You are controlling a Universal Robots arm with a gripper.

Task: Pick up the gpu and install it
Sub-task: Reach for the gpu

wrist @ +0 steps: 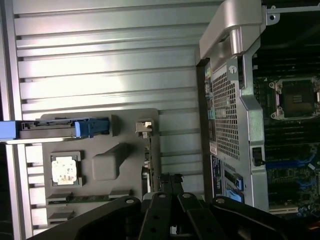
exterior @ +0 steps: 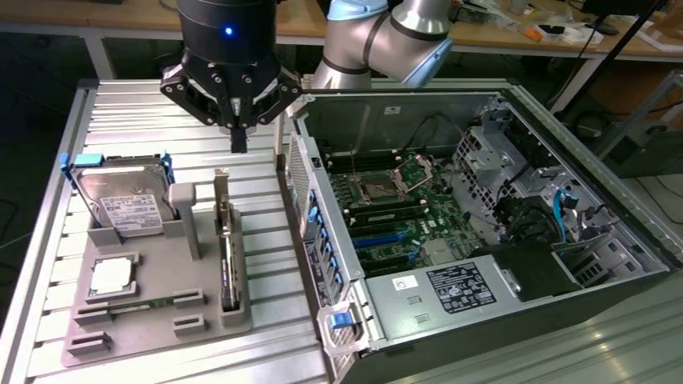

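The pincer (exterior: 238, 140) hangs fully closed and empty, clear of the upright gpu (exterior: 225, 240); the hard drive (exterior: 126, 204) label's print seems unreadable.

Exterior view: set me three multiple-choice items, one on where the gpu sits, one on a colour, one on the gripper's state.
1. Where is the gpu?
A) standing on edge in the grey holder
B) plugged into the motherboard
C) lying on the floor
2. The hard drive has tabs coloured:
A) red
B) blue
C) yellow
3. The gripper is:
A) wide open
B) shut on the gpu
C) shut and empty
Answers: 1 A, its lower edge sits in the holder's slot; 2 B, blue tabs flank the drive; 3 C, its fingers meet above the holder with nothing between them.
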